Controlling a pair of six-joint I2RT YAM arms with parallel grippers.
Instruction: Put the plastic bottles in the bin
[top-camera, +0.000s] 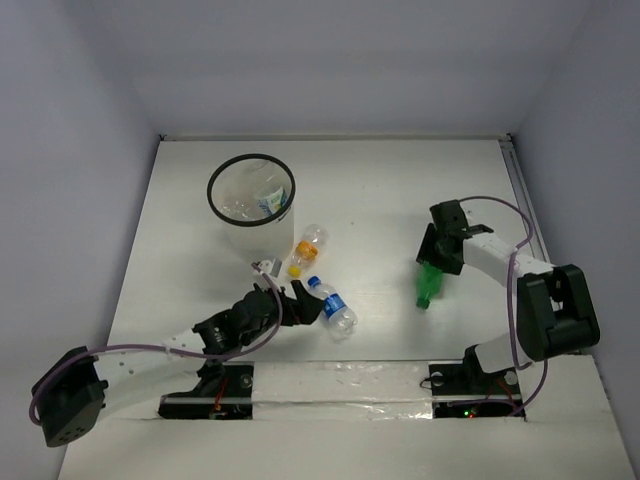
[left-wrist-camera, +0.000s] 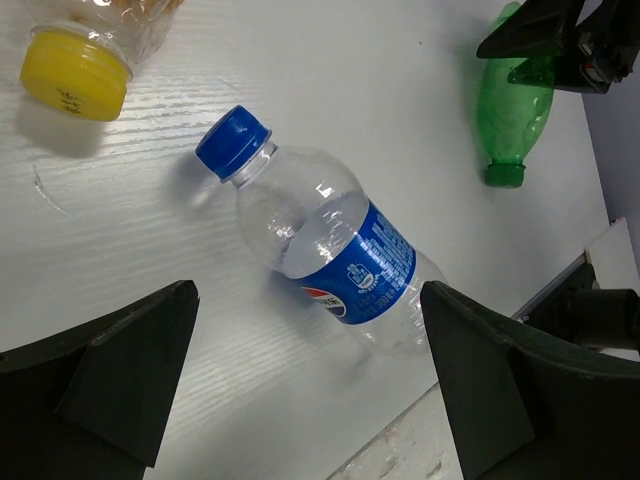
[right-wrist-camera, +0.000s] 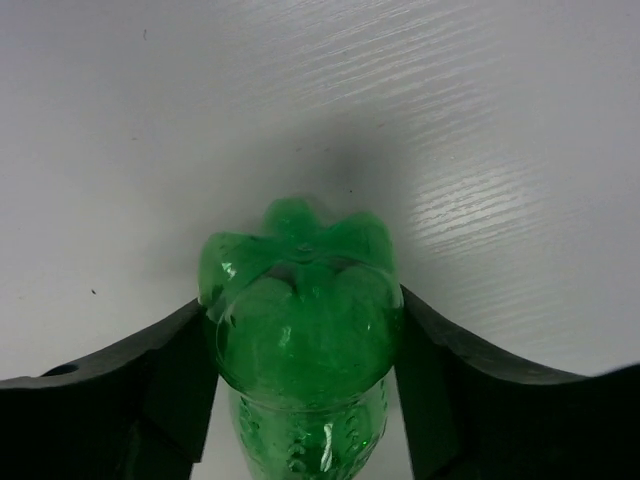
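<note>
The plastic bottles (top-camera: 333, 308) are spread over the white table (top-camera: 400, 190), and one is already seen inside the bin (top-camera: 213, 200). The bin is placed toward the far left of the table, upright, and a clear bottle with a blue label (top-camera: 270, 200) is visible through its open top. Just beside the bin, on its near right, the orange-capped bottle (top-camera: 310, 243) is laid on its side, its cap turned toward the arms. The blue-capped bottle (left-wrist-camera: 340, 250) is laid on its side just nearer than that, close to the orange cap but apart from it.

The left gripper (left-wrist-camera: 308, 295) is held low over the table with its jaws spread wide. The blue-capped bottle is framed between the two fingers (left-wrist-camera: 120, 370) in the left wrist view, and neither finger is touching it.

The green bottle (right-wrist-camera: 300, 320) is found on the right side of the table, well apart from the bin and from the other bottles. The right gripper (top-camera: 440, 255) is closed on its base end, both fingers (right-wrist-camera: 150, 380) being pressed against its sides, while the cap end is pointed toward the near edge. Whether the bottle is resting on the table or lifted off it cannot be told.
</note>
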